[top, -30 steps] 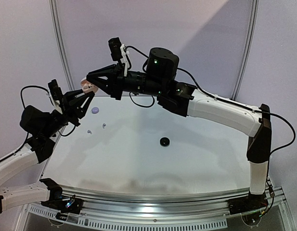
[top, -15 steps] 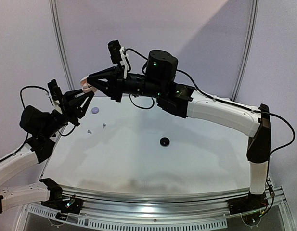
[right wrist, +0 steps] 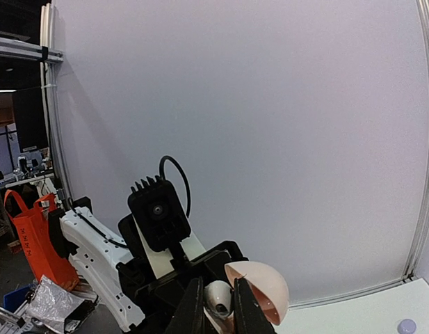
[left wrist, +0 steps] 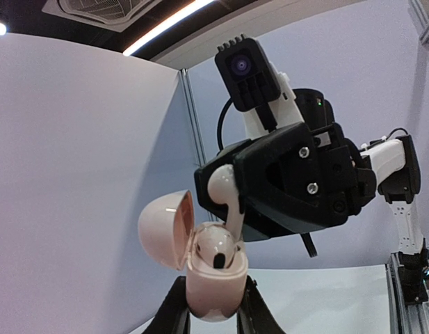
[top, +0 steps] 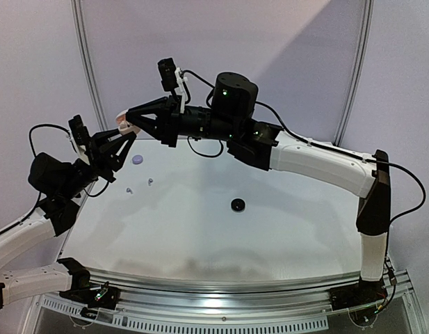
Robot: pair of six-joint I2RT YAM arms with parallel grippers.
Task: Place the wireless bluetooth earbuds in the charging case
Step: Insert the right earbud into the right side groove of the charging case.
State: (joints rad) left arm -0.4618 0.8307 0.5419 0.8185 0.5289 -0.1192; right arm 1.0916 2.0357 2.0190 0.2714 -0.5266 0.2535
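Here, the pale pink charging case [left wrist: 213, 282] is off the bench [top: 270, 236], in the air over its far left corner. The left fingers [left wrist: 176, 309] are clamped on its lower half from both sides. Its lid [left wrist: 165, 228] is hinged open and tipped back to the left in the left wrist view. Inside the open body sits a white rounded shape with a dark spot [left wrist: 217, 252], which looks like a bud already seated, though this cannot be told for sure.

The right fingers [right wrist: 190, 305] are closed on a white earbud [left wrist: 224, 191] just above the case mouth. Its stem points down toward the opening, and its tip is at or just inside the rim. In the right wrist view the same bud shows between the two fingertips, with the pink lid just beside it on the right.

On the bench lie a small lavender puck [top: 136, 160] near the far left edge, two tiny pale buds [top: 129, 189] [top: 150, 182] close together nearer the arms, and a round black puck [top: 237, 204] well apart, toward the middle.
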